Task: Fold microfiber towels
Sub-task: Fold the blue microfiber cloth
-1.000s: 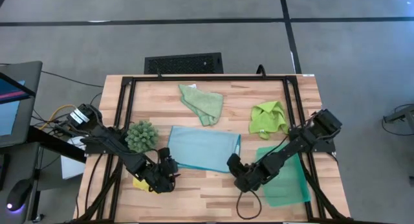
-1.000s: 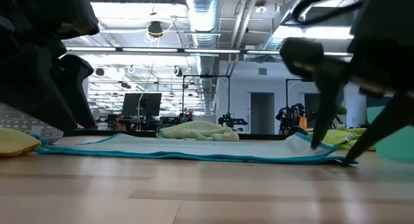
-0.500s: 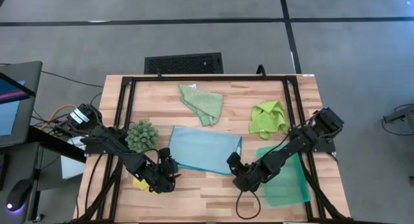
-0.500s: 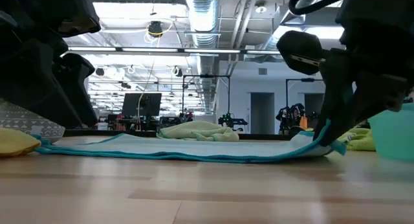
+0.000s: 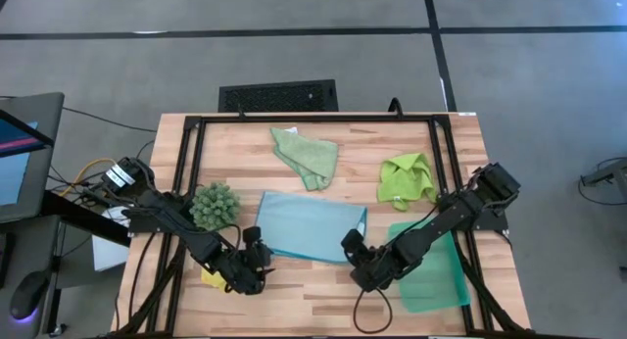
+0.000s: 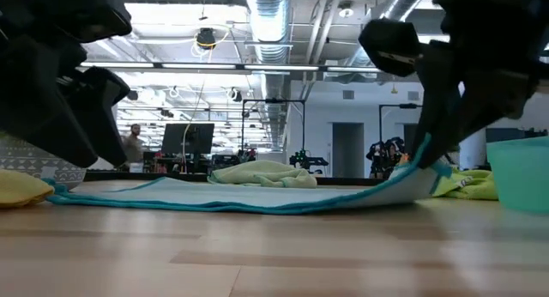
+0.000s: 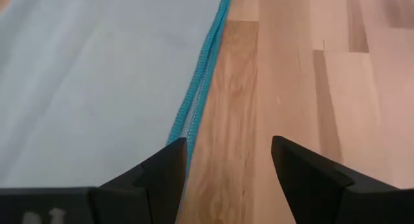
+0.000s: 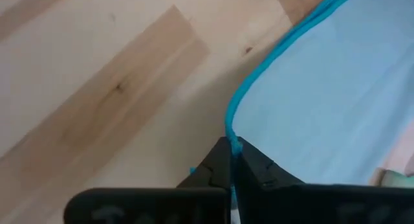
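The light blue towel (image 5: 309, 224) lies spread flat in the table's middle, except for its near right corner, lifted in the low view (image 6: 232, 196). My right gripper (image 5: 353, 249) is shut on its near right corner. My left gripper (image 5: 257, 249) is open at the towel's near left corner, one finger (image 7: 169, 160) over the teal hem (image 7: 197, 107) and the other over bare wood. The pale sage green towel (image 5: 306, 155) lies crumpled at the far middle and the lime green towel (image 5: 407, 179) at the far right. The yellow towel (image 5: 210, 277) lies under my left arm. My right gripper pinches the towel's teal hem (image 8: 228, 127) between its two shut fingers, at the near right corner. It comes slanting down from the near right. The corner (image 6: 422, 170) is lifted off the wood, and the towel slopes down from it to the table. My left gripper: whether its finger touches the hem, I cannot tell.
A dark green spiky clump (image 5: 215, 205) sits left of the blue towel. A teal plastic tray (image 5: 436, 270) lies under my right arm at the near right. A black frame (image 5: 186, 163) borders the table. A person (image 6: 133, 144) stands far off in the room.
My right gripper has shut on the blue towel's near right corner and gone up with it. That corner has lifted clear of the table, while the rest of the towel has stayed flat where it was.
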Motion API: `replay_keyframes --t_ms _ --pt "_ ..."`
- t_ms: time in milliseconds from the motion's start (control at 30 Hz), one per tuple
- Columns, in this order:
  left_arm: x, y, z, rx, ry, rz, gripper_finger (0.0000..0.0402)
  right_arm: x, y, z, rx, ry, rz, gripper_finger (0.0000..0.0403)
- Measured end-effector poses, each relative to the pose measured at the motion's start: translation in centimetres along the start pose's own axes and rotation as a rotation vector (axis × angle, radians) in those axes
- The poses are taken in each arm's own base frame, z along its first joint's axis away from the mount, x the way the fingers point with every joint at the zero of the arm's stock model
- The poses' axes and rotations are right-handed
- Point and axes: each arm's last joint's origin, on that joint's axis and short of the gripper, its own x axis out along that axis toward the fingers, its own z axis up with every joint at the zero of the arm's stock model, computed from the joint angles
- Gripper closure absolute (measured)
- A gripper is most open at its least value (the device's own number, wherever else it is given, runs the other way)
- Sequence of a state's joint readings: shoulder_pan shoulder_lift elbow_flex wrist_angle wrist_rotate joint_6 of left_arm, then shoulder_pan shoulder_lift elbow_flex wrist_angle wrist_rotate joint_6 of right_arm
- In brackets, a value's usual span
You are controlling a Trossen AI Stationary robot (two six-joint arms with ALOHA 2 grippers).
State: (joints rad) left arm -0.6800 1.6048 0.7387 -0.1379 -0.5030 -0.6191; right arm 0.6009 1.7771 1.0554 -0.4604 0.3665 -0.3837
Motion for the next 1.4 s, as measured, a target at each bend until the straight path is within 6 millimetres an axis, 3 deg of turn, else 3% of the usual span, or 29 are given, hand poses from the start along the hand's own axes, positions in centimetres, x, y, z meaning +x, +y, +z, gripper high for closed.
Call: replay_keyframes --t_ms 333,667,800,1033,1400 --pt "0.0 -0.4 0.3 0.288 -0.012 -0.064 0.0182 -0.3 0.3 -0.1 0.133 0.016 0.142 0.0371" --pt "0.0 -0.3 0.3 0.230 -0.013 -0.059 0.0182 -0.1 0.7 0.3 0.148 -0.017 0.165 0.0338" --pt "0.0 -0.3 0.3 0.230 -0.014 -0.059 0.0182 -0.1 0.6 0.5 0.155 -0.036 0.149 0.0347" --pt "0.0 -0.3 0.3 0.233 -0.025 -0.041 0.0182 -0.1 0.6 0.3 0.119 -0.014 0.139 0.0396" --pt "0.0 -0.3 0.3 0.233 -0.025 -0.041 0.0182 -0.4 1.5 0.8 0.130 -0.050 0.191 0.0379"
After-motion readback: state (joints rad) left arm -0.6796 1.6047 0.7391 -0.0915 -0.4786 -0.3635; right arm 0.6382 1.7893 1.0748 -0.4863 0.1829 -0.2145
